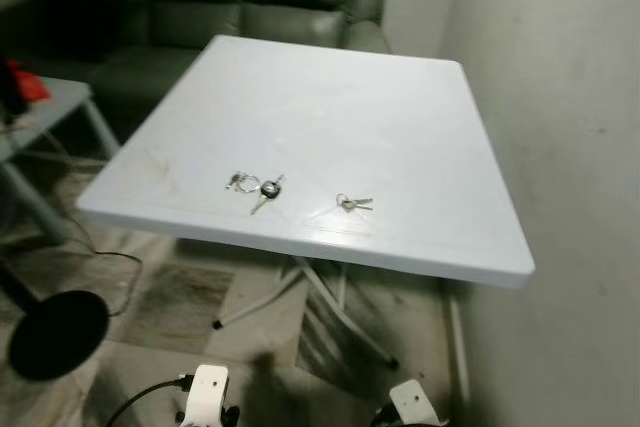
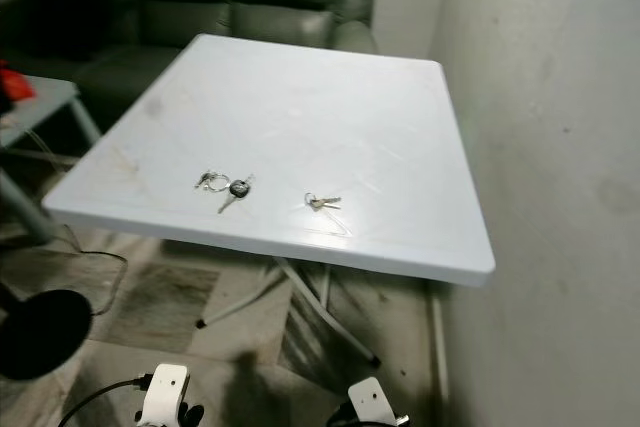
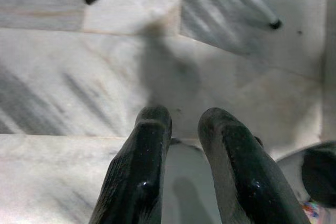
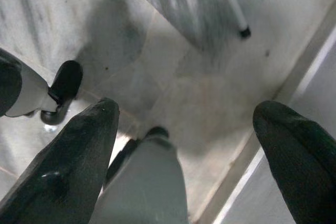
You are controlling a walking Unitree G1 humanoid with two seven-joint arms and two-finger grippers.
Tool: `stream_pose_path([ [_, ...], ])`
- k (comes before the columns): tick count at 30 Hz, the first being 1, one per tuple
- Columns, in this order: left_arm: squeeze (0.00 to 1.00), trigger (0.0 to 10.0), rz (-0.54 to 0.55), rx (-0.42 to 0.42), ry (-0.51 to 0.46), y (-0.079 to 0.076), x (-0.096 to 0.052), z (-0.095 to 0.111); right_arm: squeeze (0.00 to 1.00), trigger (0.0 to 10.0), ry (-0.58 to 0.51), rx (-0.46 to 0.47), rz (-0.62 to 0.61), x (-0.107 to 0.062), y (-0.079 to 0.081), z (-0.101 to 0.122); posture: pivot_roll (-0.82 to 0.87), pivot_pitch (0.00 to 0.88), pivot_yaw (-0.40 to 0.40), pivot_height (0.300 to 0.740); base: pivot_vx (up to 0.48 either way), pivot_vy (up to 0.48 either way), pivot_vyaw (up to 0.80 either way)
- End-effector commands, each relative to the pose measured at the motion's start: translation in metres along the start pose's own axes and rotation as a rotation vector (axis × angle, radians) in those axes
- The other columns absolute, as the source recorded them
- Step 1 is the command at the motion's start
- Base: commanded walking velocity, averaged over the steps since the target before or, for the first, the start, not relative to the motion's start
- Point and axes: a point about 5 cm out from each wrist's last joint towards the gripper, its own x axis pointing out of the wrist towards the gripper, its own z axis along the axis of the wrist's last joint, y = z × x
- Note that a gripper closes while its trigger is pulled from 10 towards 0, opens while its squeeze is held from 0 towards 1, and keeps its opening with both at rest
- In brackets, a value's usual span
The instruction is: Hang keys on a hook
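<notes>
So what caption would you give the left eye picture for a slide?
Two key bunches, larger and smaller, lie apart near the white table's front edge.
</notes>
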Motion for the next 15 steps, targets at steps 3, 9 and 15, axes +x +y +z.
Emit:
stream_pose_path([
  [3, 0.0, 10.0, 0.005, 0.0, -0.007, 0.0025, 0.0001, 0.003, 0.0, 10.0, 0.01, 0.029, -0.006, -0.0006, -0.0019, -0.0026, -0.02, 0.0, -0.049, 0.74, 0.0, 0.084, 0.0],
  [9, 0.0, 10.0, 0.006, -0.006, -0.007, 0.0026, 0.0002, 0.0033, 0.0, 10.0, 0.006, 0.04, -0.004, -0.0007, -0.0023, -0.0026, -0.02, 0.0, -0.048, 0.74, 0.0, 0.278, 0.0],
  [15, 0.0, 10.0, 0.006, -0.013, -0.009, 0.0025, 0.0004, 0.0042, 0.0, 10.0, 0.003, 0.053, -0.003, -0.0009, -0.0034, -0.0026, -0.02, 0.0, -0.05, 0.74, 0.0, 0.409, 0.0],
])
